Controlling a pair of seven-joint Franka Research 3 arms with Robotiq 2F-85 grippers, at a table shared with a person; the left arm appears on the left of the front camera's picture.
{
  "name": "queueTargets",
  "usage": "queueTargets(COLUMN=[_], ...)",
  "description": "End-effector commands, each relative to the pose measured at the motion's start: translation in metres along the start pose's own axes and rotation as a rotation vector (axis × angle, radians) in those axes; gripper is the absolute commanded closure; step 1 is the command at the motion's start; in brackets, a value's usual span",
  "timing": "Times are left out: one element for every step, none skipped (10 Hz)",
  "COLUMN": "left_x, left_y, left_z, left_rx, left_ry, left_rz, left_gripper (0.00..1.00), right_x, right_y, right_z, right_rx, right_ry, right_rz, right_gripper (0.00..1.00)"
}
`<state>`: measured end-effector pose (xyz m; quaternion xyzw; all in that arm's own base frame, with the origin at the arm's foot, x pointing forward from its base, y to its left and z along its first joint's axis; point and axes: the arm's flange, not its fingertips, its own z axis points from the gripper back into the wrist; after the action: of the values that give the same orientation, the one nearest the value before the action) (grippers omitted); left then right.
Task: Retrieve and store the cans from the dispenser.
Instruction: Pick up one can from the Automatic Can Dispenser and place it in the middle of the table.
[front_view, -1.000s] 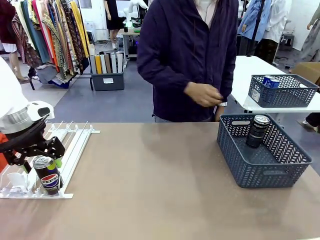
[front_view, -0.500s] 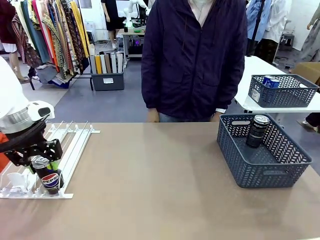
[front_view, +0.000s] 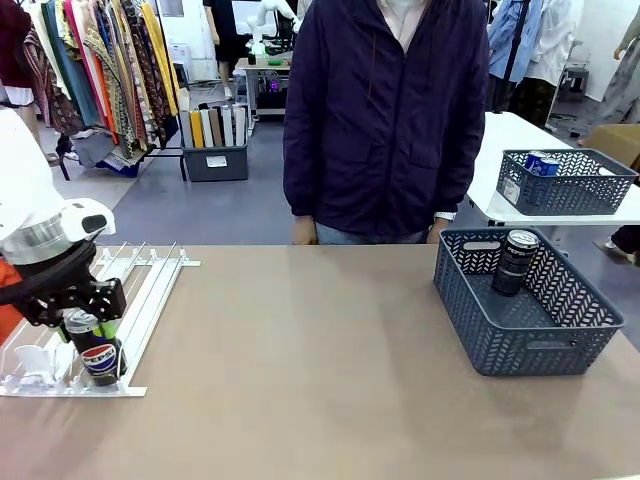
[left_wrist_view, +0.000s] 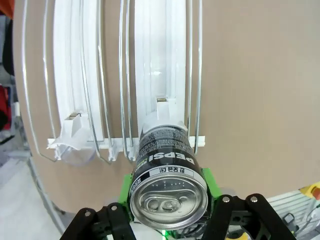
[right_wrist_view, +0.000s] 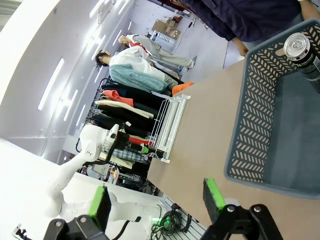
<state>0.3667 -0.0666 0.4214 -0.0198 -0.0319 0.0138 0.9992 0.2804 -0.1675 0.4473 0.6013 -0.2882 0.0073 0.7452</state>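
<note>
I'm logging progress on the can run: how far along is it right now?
Done: one dark can stands upright in the grey basket. In hand: the left gripper is shut on the Pepsi can, which still stands at the near end of the dispenser. Left: lifting it out and carrying it to the basket. The right gripper is open, beside the basket.

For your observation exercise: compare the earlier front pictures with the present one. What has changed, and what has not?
The left pincer closed on the Pepsi can at the dispenser. The person's hands dropped from the chest. The basket and its dark can stayed put.
</note>
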Motion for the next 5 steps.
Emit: queueTargets(left_x=[-0.016, -0.027, -0.041, -0.052, -0.065], left_y=[-0.013, -0.020, -0.028, -0.033, -0.032], left_z=[0.061, 0.095, 0.124, 0.145, 0.163], left_rx=[0.046, 0.070, 0.077, 0.054, 0.042], left_ry=[-0.148, -0.213, -0.255, -0.279, -0.313], left_rz=[-0.064, -0.093, -0.118, -0.153, -0.139], left_gripper=[1.00, 1.00, 1.00, 1.00, 1.00], right_x=[0.005, 0.005, 0.005, 0.005, 0.005], right_y=[0.003, 0.003, 0.003, 0.003, 0.003], right_z=[-0.002, -0.002, -0.002, -0.002, -0.002], right_rx=[0.018, 0.018, 0.018, 0.018, 0.018], right_ry=[-0.024, -0.024, -0.024, -0.024, -0.024], right_rz=[0.005, 0.005, 0.005, 0.005, 0.005], right_gripper=[0.00, 0.00, 0.00, 0.00, 0.00])
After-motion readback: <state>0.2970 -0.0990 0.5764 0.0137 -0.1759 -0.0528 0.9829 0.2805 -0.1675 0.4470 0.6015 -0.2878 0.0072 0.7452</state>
